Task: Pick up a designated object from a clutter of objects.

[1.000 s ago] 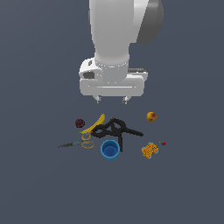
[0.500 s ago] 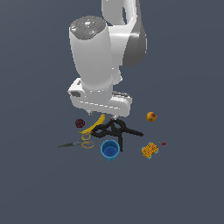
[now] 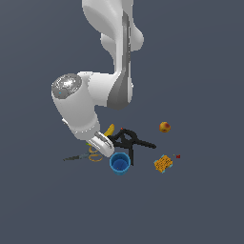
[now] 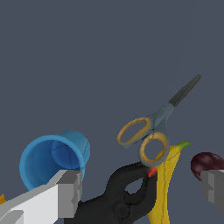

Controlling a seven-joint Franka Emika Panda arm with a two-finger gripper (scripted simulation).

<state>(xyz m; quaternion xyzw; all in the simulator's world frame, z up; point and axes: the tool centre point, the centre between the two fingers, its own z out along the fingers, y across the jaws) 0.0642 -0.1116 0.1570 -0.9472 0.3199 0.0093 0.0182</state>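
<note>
The scissors (image 3: pixel 82 156) lie on the floor with dark grey blades toward the exterior view's left and orange-yellow ring handles beside the clutter. In the wrist view the scissors (image 4: pixel 153 131) lie whole and untouched, ahead of the fingers. My gripper (image 3: pixel 103 146) hangs low and tilted over the handles and the banana (image 3: pixel 110 129). It is open and empty (image 4: pixel 142 190), with one finger (image 4: pixel 70 192) by the blue cup (image 4: pixel 52 157) and the other (image 4: pixel 214 186) by the dark red fruit (image 4: pixel 205 164).
The black clamp (image 3: pixel 129 140) lies between the fingers in the wrist view (image 4: pixel 122 194), touching the banana (image 4: pixel 165 183). The blue cup (image 3: pixel 120 163) stands next to it. An orange ball (image 3: pixel 165 127), an orange-yellow block (image 3: pixel 163 163) and a tiny red item (image 3: pixel 177 156) lie toward the exterior view's right.
The arm has swung and dropped toward the exterior view's left. The hand went from level above the clutter to tilted and low by the scissors' handles. The objects have not moved.
</note>
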